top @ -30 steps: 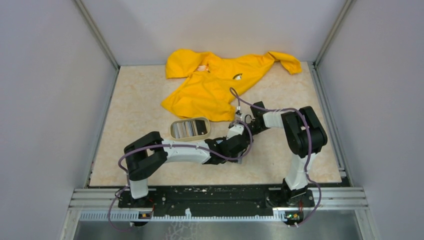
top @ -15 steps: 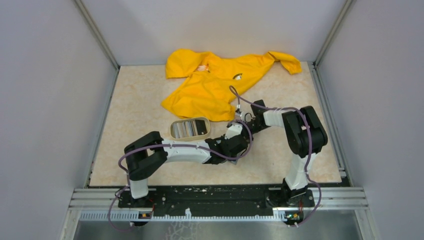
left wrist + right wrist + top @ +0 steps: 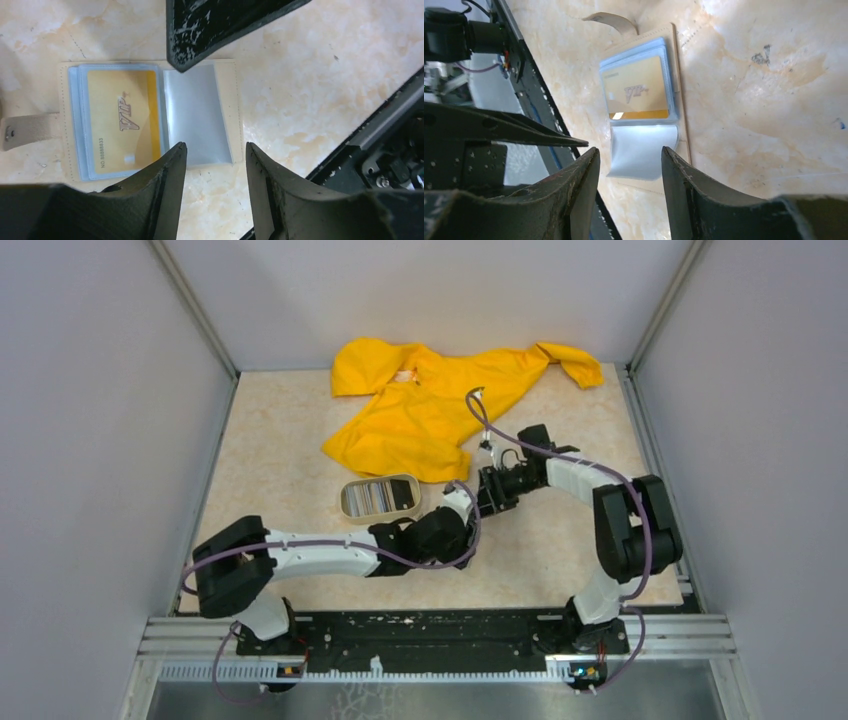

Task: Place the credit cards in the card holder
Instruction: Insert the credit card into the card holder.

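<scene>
The card holder (image 3: 227,107) lies open on the table, tan-edged, with its strap (image 3: 27,132) out to the side. A gold VIP card (image 3: 122,122) sits in one clear pocket; the other clear pocket (image 3: 195,117) is empty. My left gripper (image 3: 216,151) is open and empty just above the holder's edge. My right gripper (image 3: 630,151) is open and empty over the empty pocket (image 3: 641,150) from the opposite side. In the top view both grippers (image 3: 462,510) (image 3: 487,498) meet over the holder and hide it. The other credit cards (image 3: 375,497) lie as a striped stack in a tray.
The beige oval tray (image 3: 346,502) stands just left of the grippers. A yellow garment (image 3: 430,400) is spread across the back of the table. Grey walls close in both sides and the back. A black rail (image 3: 430,630) runs along the near edge.
My left arm has lifted, its elbow swinging left. My right arm has extended, its elbow moving right and its gripper shifting a little farther back.
</scene>
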Available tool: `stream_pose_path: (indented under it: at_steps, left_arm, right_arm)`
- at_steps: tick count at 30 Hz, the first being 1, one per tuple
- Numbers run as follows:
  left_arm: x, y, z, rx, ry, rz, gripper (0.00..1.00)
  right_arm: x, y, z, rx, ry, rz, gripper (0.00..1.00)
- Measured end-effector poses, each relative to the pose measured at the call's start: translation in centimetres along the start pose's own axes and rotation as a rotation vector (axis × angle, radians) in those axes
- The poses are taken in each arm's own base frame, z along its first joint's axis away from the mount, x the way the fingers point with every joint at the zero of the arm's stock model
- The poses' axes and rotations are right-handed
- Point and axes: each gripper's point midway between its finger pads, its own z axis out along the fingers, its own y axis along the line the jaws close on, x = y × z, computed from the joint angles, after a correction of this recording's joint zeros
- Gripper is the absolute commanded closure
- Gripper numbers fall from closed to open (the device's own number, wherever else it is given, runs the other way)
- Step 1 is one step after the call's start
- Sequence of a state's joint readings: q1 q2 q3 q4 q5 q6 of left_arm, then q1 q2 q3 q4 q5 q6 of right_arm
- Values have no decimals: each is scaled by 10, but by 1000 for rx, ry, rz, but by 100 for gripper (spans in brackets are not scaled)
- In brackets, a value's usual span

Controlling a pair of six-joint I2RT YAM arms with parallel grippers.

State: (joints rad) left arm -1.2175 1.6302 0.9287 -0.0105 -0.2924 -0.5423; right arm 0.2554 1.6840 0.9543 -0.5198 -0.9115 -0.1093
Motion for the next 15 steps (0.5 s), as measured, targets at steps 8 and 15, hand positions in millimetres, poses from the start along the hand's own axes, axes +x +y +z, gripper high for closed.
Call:
stream_pose_path:
  at_steps: [8, 15]
  left_arm:
    - [0, 20, -24, 26, -73, 68, 33]
    - [6, 65, -35, -17, -112, 38, 20]
  right_arm:
    - [-25, 33, -37, 44, -121, -344, 54]
    - [-5, 96, -64, -55, -231, -986, 46]
